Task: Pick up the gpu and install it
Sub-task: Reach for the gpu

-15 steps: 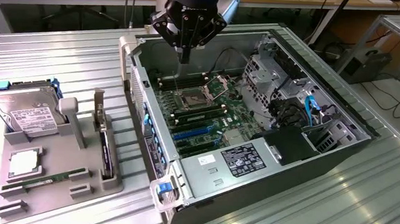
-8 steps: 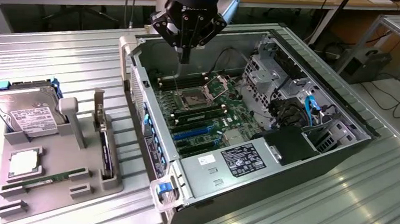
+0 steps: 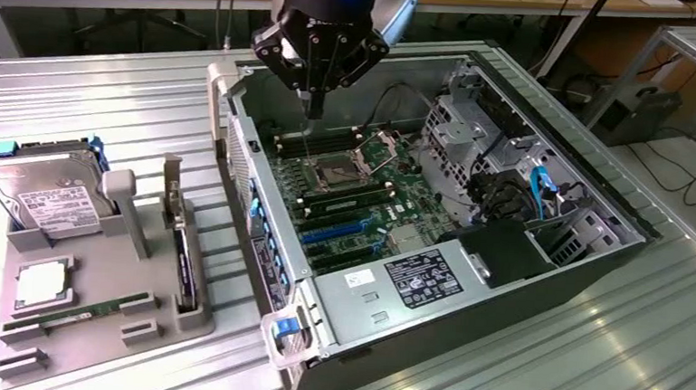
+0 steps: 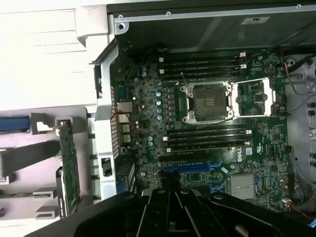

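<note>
Both jaws of my gripper are closed together to one narrow point, and they hold nothing.

The gpu is not in my grasp. It stands on its long edge in a slot of the grey holder, on the exterior view's left, with its silver bracket rising at the far end. On the same holder, further to the exterior view's left, the hard drive with a white label stands leaning. In front of the drive lies a square processor chip, and beside that chip lies the long green memory stick. The holder rests on the ribbed metal table, just beside the open computer case.

I hang over this case, well apart from the gpu, with my tip pointing down at the far part of the motherboard, near the open processor socket. In the wrist view the blue expansion slot lies close in front of my fingers and it has no card in it. The power supply sits at the near end of the case.
</note>
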`<state>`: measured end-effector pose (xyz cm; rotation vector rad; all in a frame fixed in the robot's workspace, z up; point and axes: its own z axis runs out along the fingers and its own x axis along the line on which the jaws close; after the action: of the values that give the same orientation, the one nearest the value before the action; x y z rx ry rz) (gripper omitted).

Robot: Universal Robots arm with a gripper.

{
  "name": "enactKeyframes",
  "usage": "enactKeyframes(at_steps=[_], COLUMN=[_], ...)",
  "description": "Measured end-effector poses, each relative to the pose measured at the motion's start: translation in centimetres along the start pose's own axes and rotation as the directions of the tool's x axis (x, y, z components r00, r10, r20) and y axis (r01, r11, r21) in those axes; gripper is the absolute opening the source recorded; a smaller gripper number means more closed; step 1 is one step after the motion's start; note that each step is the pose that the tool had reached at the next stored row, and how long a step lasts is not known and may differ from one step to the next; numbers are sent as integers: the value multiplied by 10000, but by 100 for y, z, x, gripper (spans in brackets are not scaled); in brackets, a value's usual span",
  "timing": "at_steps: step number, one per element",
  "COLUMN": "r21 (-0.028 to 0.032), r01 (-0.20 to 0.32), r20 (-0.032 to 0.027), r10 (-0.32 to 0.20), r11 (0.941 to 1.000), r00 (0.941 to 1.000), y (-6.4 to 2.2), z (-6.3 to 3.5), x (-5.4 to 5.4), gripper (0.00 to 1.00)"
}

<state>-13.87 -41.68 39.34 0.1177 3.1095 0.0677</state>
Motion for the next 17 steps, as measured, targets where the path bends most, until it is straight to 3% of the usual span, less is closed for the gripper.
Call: enactKeyframes(at_steps=[3, 9, 17], r21=[-1, -4, -3], r01=[1, 1, 1], r20=[16, 25, 24], r10=[-1, -1, -1], r11=[10000, 10000, 10000], r00=[10000, 10000, 10000], y=[-104, -234, -374], z=[-8, -18, -33], x=[123, 325, 768], gripper=[11, 11, 11])
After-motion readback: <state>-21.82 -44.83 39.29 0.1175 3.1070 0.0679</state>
